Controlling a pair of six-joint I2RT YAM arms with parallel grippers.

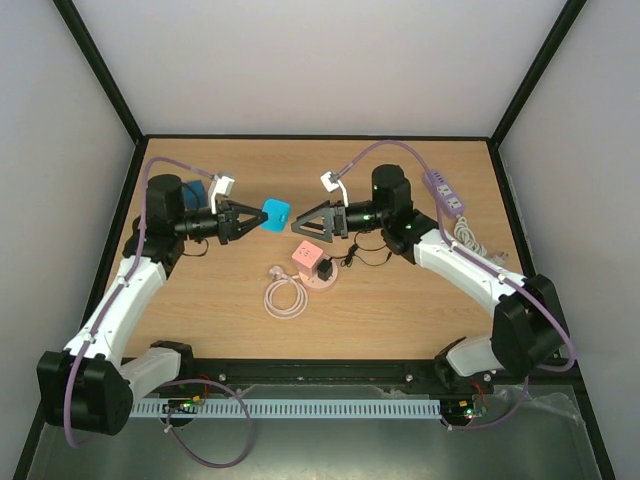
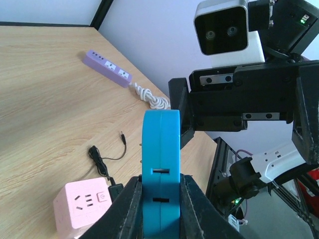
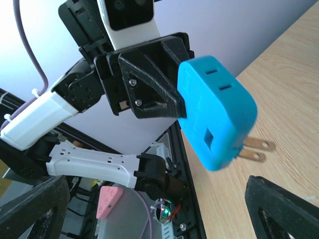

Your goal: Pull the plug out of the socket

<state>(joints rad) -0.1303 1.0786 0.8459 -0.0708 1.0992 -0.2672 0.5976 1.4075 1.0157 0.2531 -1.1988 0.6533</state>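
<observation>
Your left claw [image 1: 256,217] clamps the blue adapter [image 1: 276,213]; your right claw [image 1: 300,228] gapes empty. Hard, slick, light plastic, I'd say: take its flat sides, not the prongs [image 3: 256,149].

Free room and obstacles. A narrow gap separates the blue plug [image 1: 275,213], gripped above the worktop [image 1: 400,310] by the left tool [image 1: 243,220], from the wide-spread right tool [image 1: 297,230]. Below, the pink socket cube [image 1: 306,258], black adapter [image 1: 325,272] and coiled cable [image 1: 285,298] crowd the centre. A purple power strip [image 1: 444,192] lines the far right edge. The arms take up the near corners.
</observation>
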